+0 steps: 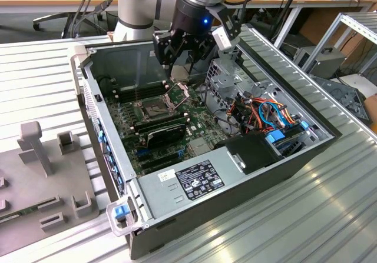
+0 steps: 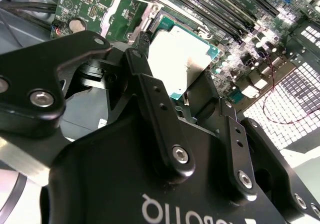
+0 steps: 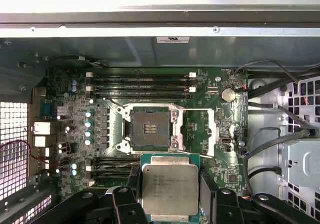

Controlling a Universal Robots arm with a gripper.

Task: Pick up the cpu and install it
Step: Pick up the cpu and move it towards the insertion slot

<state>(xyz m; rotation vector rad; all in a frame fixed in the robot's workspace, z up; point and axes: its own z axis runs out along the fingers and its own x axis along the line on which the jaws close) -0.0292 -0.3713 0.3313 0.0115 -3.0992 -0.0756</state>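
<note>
We see the end effector (image 1: 180,62) down inside the open computer case (image 1: 88,92); the case lies on its side on the ribbed metal tabletop (image 1: 35,80); two black fingers (image 3: 206,184) press on two sides of the cpu (image 3: 170,188), so the end effector is holding it; the cpu is flat, shiny side up, above the green motherboard (image 3: 195,134); in the first wrist view it hangs just beside the dark square socket (image 3: 150,129), not in it; the socket is open, and we can see its bare middle.
</note>
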